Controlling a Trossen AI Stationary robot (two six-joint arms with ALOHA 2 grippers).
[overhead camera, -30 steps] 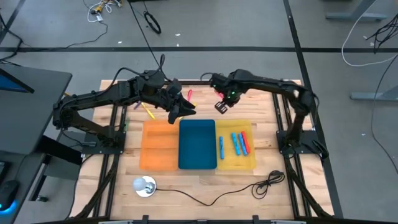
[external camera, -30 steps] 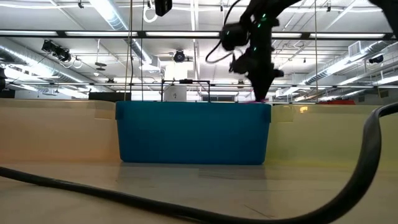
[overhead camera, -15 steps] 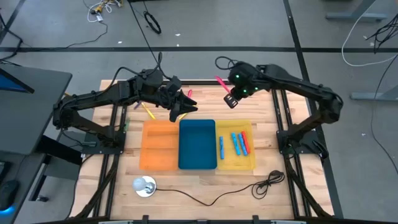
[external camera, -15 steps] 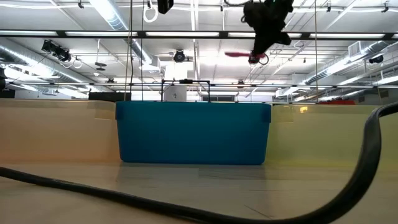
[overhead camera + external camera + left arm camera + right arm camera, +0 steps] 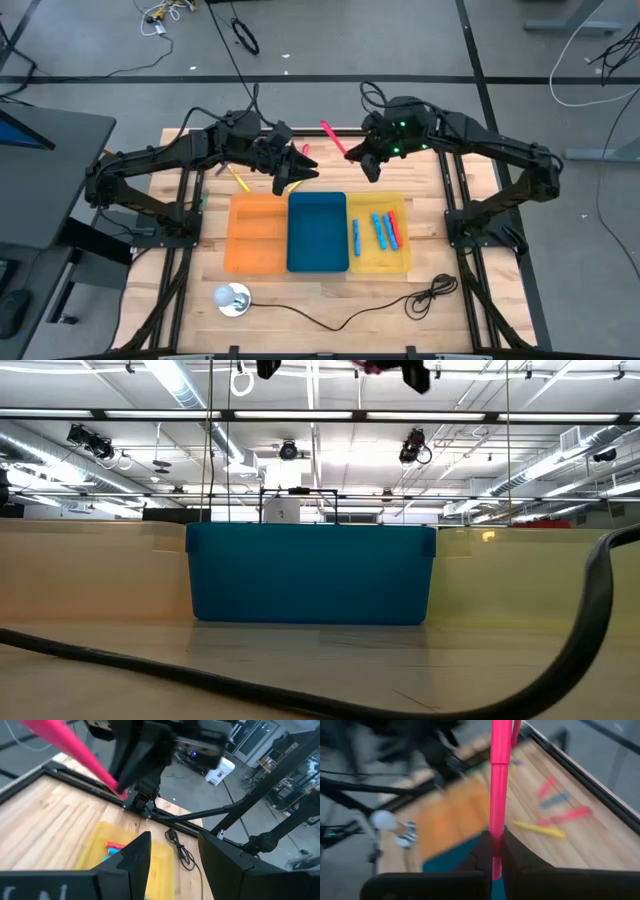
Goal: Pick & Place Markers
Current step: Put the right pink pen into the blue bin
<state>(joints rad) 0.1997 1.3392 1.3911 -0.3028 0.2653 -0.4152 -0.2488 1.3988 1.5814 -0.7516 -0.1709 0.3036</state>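
We see right claw (image 5: 357, 160) clamped on pink marker (image 5: 333, 139), high above far counter (image 5: 430, 170); left claw (image 5: 300, 172) half-open, empty, beside it over blue tray (image 5: 317, 232).

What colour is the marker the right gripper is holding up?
Pink. The thin pink marker shows best in the right wrist view, clamped in the right gripper.

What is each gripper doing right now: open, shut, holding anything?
Left gripper: open, holding nothing, above the far edge of the blue tray.
Right gripper: shut on the pink marker, raised above the table.
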